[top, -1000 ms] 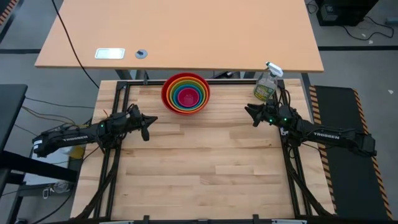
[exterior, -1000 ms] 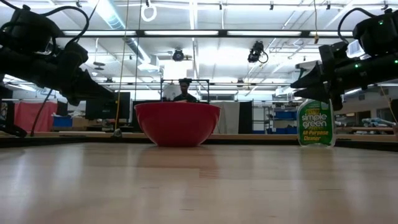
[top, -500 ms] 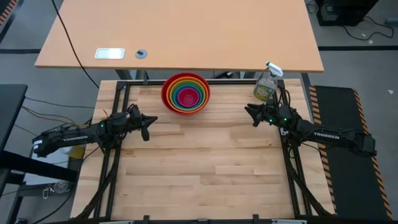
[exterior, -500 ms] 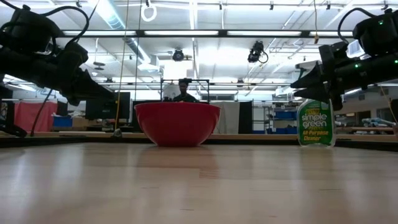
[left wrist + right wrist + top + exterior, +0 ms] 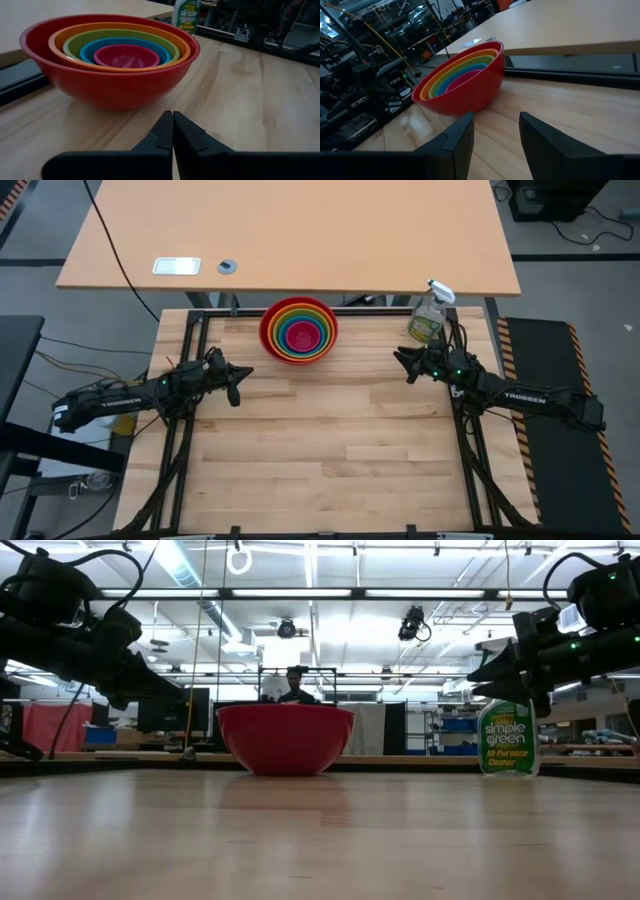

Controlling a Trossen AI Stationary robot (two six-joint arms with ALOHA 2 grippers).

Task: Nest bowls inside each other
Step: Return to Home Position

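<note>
Altogether five smooth round plastic bowls (image 5: pixel 298 330) sit nested, red outermost, pink innermost, at the far edge of the wooden plank table (image 5: pixel 330 450); one clear spray bottle (image 5: pixel 427 321) stands apart. The left gripper (image 5: pixel 237 385) is pinched together, the right gripper (image 5: pixel 399 362) parted, both empty.

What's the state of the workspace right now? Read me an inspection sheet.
Surface: wooden table, no spill or damage seen.
Job's things: red bowl holding orange bowl, green bowl, blue bowl, pink bowl, all nested.
Clutter: spray bottle at the far right corner.
Grippers: left gripper shut, right gripper open, both empty, off to the sides.
Cables: black cable across the tan desk.
Surroundings: person in the room beyond.
</note>
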